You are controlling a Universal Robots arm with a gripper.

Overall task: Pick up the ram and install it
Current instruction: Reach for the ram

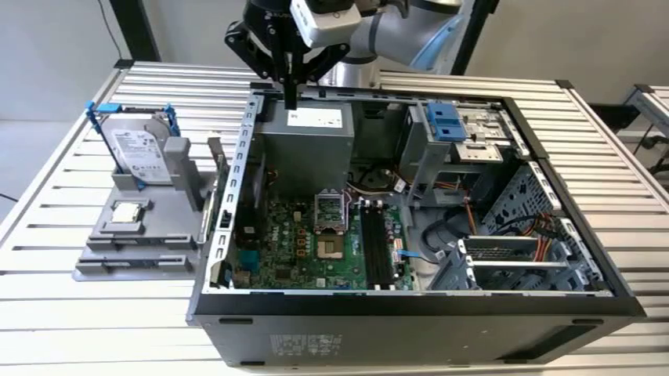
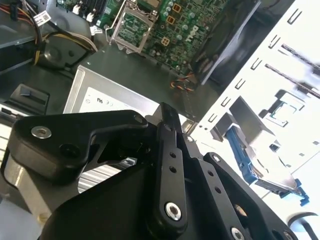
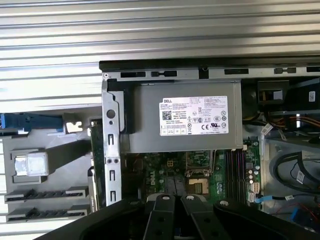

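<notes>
Claw (image 1: 291, 95) reads closed to us, fingers (image 3: 162, 220) drawn together with nothing visible between them, hanging over the back edge of the open PC case (image 1: 418, 325) with the power supply (image 3: 185, 117) right below it. Ram's places look to us like the two long low slots at the front of the grey holder (image 1: 136, 235) on the counter (image 1: 63, 313). They sit below the claw, off toward the exterior view's left, just outside the case wall and well apart from the claw. Hard drive (image 1: 141, 153) and processor chip (image 1: 128, 211) sit in that holder.
</notes>
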